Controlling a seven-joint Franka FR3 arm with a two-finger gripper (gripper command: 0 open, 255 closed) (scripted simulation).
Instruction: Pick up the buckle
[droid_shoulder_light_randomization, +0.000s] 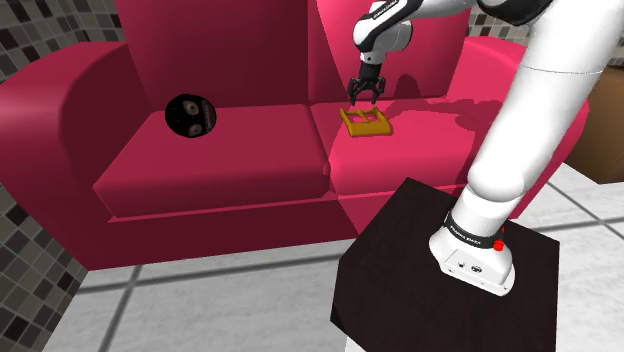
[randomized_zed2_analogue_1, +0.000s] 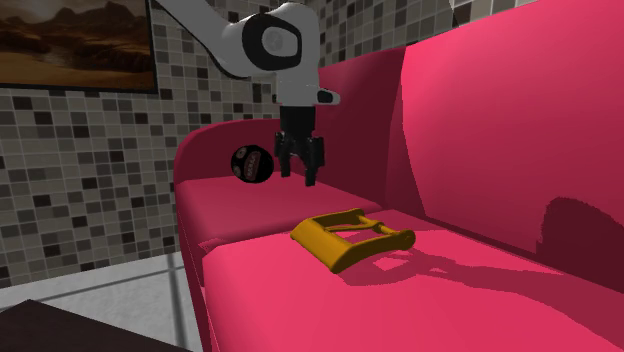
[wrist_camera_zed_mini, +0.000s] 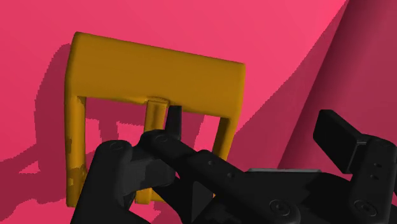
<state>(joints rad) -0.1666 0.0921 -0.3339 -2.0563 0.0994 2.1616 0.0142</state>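
A yellow-orange rectangular buckle (droid_shoulder_light_randomization: 366, 122) lies flat on the right seat cushion of a red sofa (droid_shoulder_light_randomization: 220, 175), close to the seam between the two cushions. My black gripper (droid_shoulder_light_randomization: 362, 97) hangs just above the buckle's back edge, fingers pointing down and open, touching nothing. From the second exterior view the gripper (randomized_zed2_analogue_1: 301, 174) hovers clearly above and behind the buckle (randomized_zed2_analogue_1: 352, 238). In the wrist view the buckle (wrist_camera_zed_mini: 159, 70) lies ahead of the spread fingers (wrist_camera_zed_mini: 121, 168), with its centre bar off to the left, by the left finger.
A black ball-like thing (droid_shoulder_light_randomization: 190, 114) with a face rests on the left cushion against the backrest. The sofa's backrest rises right behind the gripper. My dark stand (droid_shoulder_light_randomization: 440, 270) is on the tiled floor in front of the sofa. A brown box (droid_shoulder_light_randomization: 605, 140) stands beside the sofa.
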